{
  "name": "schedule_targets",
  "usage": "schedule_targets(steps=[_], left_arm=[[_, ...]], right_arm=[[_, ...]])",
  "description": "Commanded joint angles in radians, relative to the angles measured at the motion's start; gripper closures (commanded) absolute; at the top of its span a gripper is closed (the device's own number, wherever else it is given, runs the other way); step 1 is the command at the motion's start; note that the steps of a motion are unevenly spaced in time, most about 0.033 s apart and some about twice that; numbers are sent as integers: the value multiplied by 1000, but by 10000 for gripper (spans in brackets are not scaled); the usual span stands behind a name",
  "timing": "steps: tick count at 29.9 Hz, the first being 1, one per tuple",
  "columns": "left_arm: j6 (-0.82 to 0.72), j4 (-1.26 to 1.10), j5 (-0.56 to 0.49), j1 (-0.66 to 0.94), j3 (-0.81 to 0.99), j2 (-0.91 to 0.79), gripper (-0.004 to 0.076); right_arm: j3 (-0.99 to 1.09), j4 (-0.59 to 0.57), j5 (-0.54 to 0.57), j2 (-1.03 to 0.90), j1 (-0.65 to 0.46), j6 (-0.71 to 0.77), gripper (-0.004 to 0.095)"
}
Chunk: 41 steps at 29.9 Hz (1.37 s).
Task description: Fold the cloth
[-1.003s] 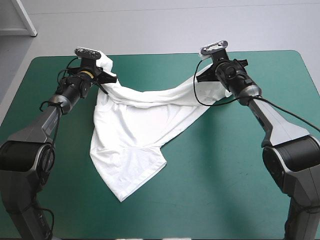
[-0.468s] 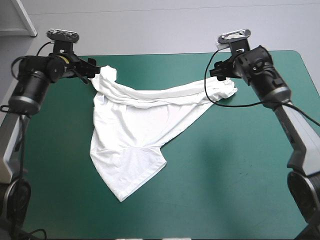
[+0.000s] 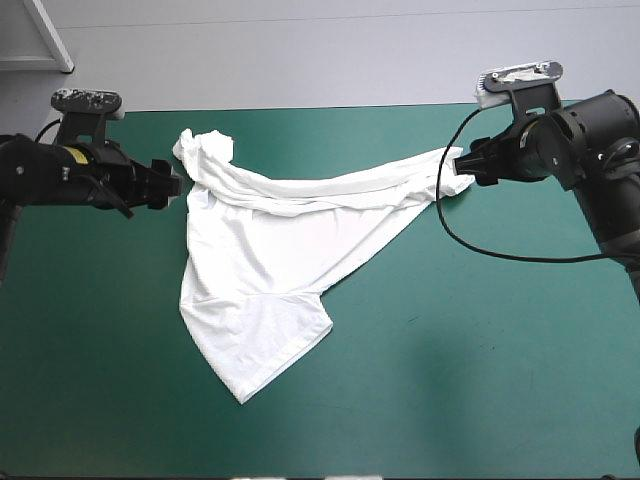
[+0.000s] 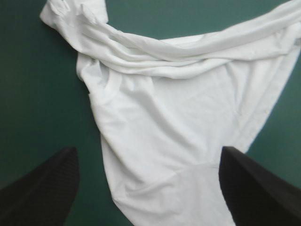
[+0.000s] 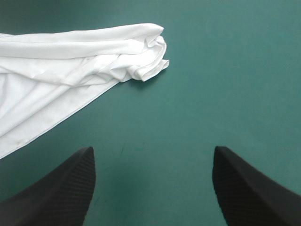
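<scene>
While reaching in angled downward from opposite sides of the teal-green cover (image 3: pixel 480 360), point inward at the T-shirt (image 3: pixel 270 260).

Left gripper (image 3: pixel 168 184): spread wide, black fingers (image 4: pixel 42 188) far apart, gripping nothing, just beside the cloth's left edge below its knotted far corner.

Right gripper (image 3: pixel 468 165): likewise gaping and empty, with the rolled, bunched far-right corner just ahead of its tips.

Lies flat on the table, left of centre. Soft white knit, finely ribbed. Thick rope of folds sagging between the two far corners. Below that, smoother sheet fanning toward the near edge and narrowing to a blunt point. Matte, unwrinkled cover all around.
</scene>
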Motion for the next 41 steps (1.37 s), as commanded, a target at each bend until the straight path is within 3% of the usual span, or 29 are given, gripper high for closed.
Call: schedule_targets(steps=[1,9,13,17,22,30,41], left_arm=[[-10,-66,39,-6,97,-135,139],[-98,-62,34,-6,577,-464,139],[-135,-62,6,-6,767,-534,139],[-133,-112,-103,-6,891,-535,139],[-106,-142,-249,-6,975,-474,139],[-39,-72,-532,-6,960,-240,140],[-32,-41,-634,-30,862,70,150]], right_arm=[[31,4,-6,-62,-6,-15,262],[182,10,-83,-69,-6,-15,262],[212,37,-123,-67,-6,-8,262],[214,42,-132,-67,-6,-8,262],[214,42,-130,-67,-6,-24,262],[214,42,-125,-67,-6,-45,262],[218,34,-154,-60,-6,-49,262]])
